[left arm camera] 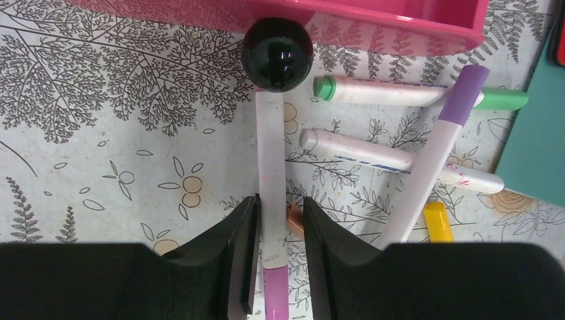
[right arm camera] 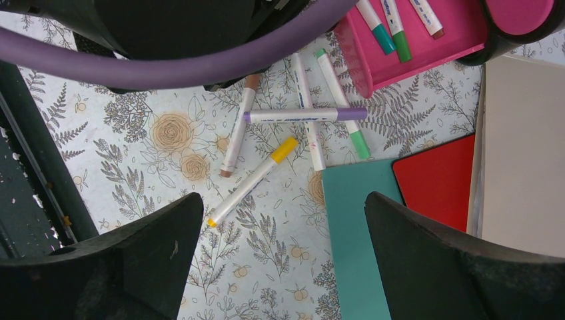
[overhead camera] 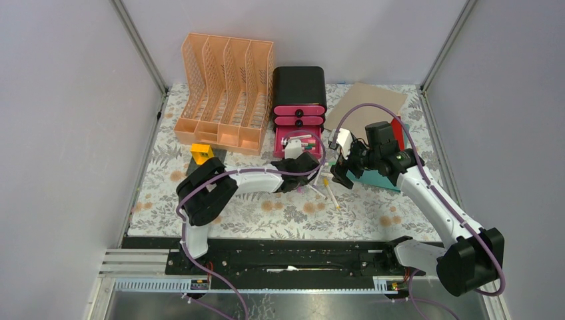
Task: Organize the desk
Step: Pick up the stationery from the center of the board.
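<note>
Now my left gripper (left arm camera: 280,203) straddles the magenta-capped marker (left arm camera: 272,167) on the desk (left arm camera: 100,133), jaws slightly apart (not clamped), presumably bound for the pink drawer (left arm camera: 400,27).

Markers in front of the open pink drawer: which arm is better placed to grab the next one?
Left. The left gripper straddles the pink-capped marker just short of the pink drawer, jaws narrow but not yet clamped. The right gripper hangs wide open by the teal folder, holding nothing.
</note>
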You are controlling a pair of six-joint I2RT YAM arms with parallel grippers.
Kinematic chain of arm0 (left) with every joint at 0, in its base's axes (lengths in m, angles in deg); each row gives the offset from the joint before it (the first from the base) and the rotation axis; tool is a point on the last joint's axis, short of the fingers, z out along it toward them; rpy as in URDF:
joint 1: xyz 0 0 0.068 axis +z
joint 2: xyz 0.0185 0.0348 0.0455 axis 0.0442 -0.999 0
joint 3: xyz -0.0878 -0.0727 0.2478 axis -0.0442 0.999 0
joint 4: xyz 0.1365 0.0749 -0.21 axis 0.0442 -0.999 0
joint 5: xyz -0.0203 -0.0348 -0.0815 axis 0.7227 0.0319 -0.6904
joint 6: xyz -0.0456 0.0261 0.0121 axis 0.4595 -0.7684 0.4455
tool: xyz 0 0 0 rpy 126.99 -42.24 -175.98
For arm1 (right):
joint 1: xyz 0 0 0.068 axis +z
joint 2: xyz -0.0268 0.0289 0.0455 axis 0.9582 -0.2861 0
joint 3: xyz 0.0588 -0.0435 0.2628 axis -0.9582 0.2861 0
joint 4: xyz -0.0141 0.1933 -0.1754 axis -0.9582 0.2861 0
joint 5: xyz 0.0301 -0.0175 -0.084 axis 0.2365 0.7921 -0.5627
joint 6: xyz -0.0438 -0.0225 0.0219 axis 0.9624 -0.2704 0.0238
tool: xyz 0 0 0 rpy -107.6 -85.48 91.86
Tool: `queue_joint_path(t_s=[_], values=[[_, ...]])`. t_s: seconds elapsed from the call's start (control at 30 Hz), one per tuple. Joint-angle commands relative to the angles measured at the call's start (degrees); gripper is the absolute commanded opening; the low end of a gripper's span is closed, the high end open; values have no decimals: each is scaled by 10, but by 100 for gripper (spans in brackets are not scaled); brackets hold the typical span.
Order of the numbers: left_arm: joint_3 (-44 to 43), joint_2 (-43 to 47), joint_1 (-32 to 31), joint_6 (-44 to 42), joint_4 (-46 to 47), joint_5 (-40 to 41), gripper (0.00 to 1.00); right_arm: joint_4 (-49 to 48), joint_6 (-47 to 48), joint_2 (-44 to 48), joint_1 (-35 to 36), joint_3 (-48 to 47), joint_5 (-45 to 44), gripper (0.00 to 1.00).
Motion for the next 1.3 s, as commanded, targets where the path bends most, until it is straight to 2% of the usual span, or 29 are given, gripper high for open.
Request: queue_joint_path(t_s=[0.0, 0.2, 0.37, 0.53, 0.97, 1.2, 1.27], values=[[14, -10, -2, -40, -50, 4, 35, -3, 4, -1, -4, -5, 16, 98], [47, 11, -2, -99, -43, 23, 37, 0, 4, 0, -4, -5, 19, 98], [72, 24, -1, -149, -29, 33, 49, 0, 5, 0, -4, -5, 20, 99], [94, 35, 8, -197, -9, 27, 50, 0, 4, 1, -4, -5, 20, 99], [127, 38, 39, -276, 44, -74, 18, 0, 4, 1, -4, -5, 20, 99], [143, 58, 39, -291, 39, -99, 12, 1, 4, 2, -4, -6, 21, 99], [150, 71, 38, -292, 40, -105, 6, 0, 4, 2, -4, -5, 20, 99]])
